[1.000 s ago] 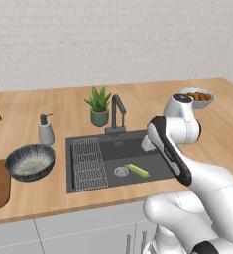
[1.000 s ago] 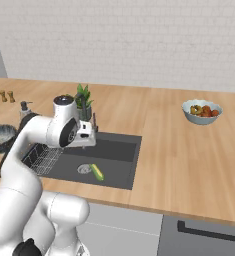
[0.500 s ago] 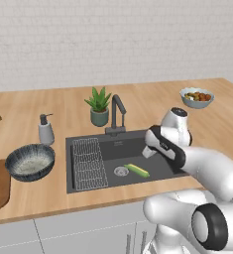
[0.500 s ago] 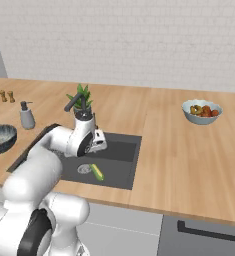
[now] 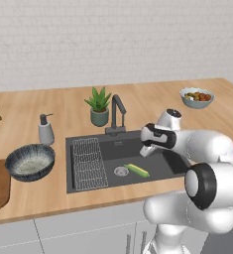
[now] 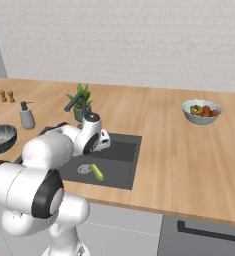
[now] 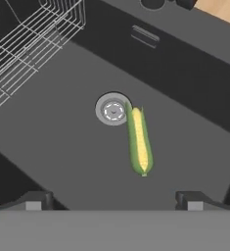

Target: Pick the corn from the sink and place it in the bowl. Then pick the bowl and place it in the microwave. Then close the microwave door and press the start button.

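Left base view: no readable writing; wooden counter (image 5: 152, 101), white brick wall. Corn (image 5: 138, 170) on sink (image 5: 88, 183) floor, at 3 o'clock from drain.

Right base view: bowl (image 6: 0, 138) at 9 o'clock.

Hand view: gripper (image 7: 114, 200) spread wide, above corn.

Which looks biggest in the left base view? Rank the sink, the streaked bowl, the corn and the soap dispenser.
1. sink
2. bowl
3. soap dispenser
4. corn
The last two look close; the dispenser sits farther back.
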